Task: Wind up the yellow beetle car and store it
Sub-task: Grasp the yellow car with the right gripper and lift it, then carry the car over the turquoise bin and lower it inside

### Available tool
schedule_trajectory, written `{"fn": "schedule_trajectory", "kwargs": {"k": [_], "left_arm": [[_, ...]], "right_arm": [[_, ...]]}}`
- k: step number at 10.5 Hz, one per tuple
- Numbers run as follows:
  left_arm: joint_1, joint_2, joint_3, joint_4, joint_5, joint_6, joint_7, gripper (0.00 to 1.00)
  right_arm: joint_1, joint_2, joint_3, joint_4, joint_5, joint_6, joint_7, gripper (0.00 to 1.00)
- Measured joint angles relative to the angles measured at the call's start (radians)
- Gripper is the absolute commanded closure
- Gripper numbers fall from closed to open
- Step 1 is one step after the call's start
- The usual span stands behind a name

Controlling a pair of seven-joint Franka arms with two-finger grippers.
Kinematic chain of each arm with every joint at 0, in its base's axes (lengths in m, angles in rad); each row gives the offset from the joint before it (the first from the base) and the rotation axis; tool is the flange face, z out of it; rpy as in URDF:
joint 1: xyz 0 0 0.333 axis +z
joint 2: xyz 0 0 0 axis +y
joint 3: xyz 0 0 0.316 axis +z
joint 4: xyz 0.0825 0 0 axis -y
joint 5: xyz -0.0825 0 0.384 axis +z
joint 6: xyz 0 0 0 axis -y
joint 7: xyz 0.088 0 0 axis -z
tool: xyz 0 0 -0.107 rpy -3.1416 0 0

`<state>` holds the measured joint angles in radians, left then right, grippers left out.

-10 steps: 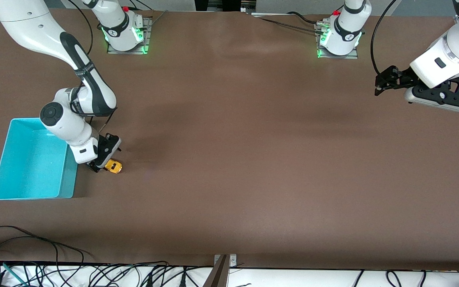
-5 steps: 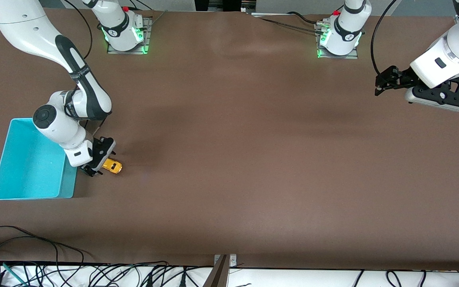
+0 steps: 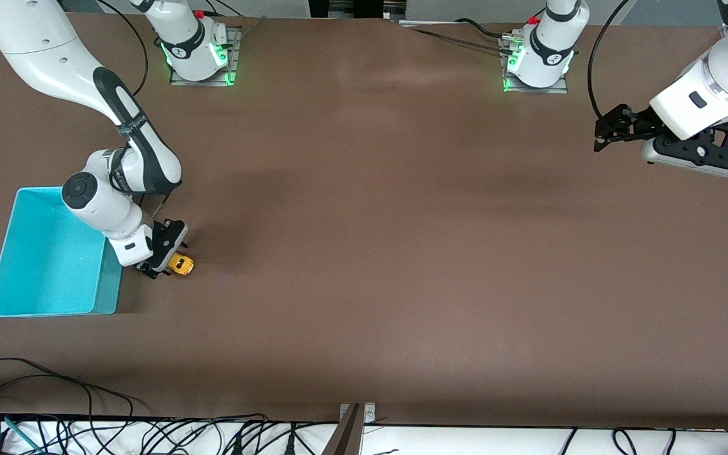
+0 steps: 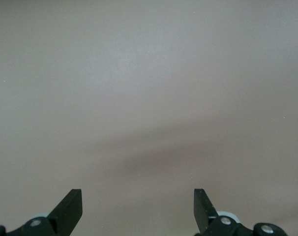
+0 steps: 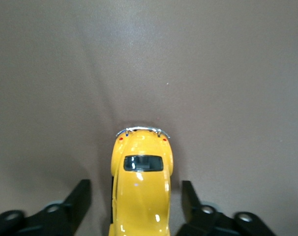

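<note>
Down low at the table [image 3: 364, 253], right gripper [image 5: 134, 196] straddling the yellow beetle car [image 5: 140, 184]: one black finger [image 5: 80, 196] on each flank, a narrow strip of table showing between each finger and the car body, so part-way open and not clamped on the car as far as the right wrist view shows. Car resting on its wheels on the brown surface, chrome bumper end pointing away from the wrist, dark window up, the other end running in between the fingers toward the palm. Seen from the front camera, same right gripper [image 3: 165, 265] at the car [image 3: 181, 264], wrist tilted, car poking out on the side toward the left arm's end of the table. Turquoise bin [image 3: 4, 265] just beside this spot, toward the right arm's end of the table, apart from the car. Left gripper [image 3: 610, 129] waiting up in the air over bare table at the left arm's end, well apart from car and bin; in the left wrist view, left gripper [image 4: 138, 209] with fingers spread wide, holding nothing.
</note>
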<state>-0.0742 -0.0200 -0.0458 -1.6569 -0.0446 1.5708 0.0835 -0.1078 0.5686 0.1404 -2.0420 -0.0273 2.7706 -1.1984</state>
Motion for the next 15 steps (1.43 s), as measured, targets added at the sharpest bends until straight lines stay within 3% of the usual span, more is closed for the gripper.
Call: {"fn": "schedule_trajectory", "kwargs": {"k": [4, 10, 15], "left_arm": [[0.0, 0.0, 0.0, 0.0, 0.0, 0.0, 0.0, 0.0], [0.0, 0.001, 0.003, 0.0, 0.0, -0.001, 0.0, 0.0], [0.0, 0.001, 0.003, 0.0, 0.0, -0.002, 0.0, 0.0]], "right_arm": [[-0.001, -0.054, 0.0, 0.017, 0.0, -0.075, -0.022, 1.0], [-0.022, -0.282, 0.0, 0.026, 0.0, -0.428, -0.051, 1.0], [-0.169, -0.357, -0.007, 0.026, 0.0, -0.555, -0.333, 1.0]]}}
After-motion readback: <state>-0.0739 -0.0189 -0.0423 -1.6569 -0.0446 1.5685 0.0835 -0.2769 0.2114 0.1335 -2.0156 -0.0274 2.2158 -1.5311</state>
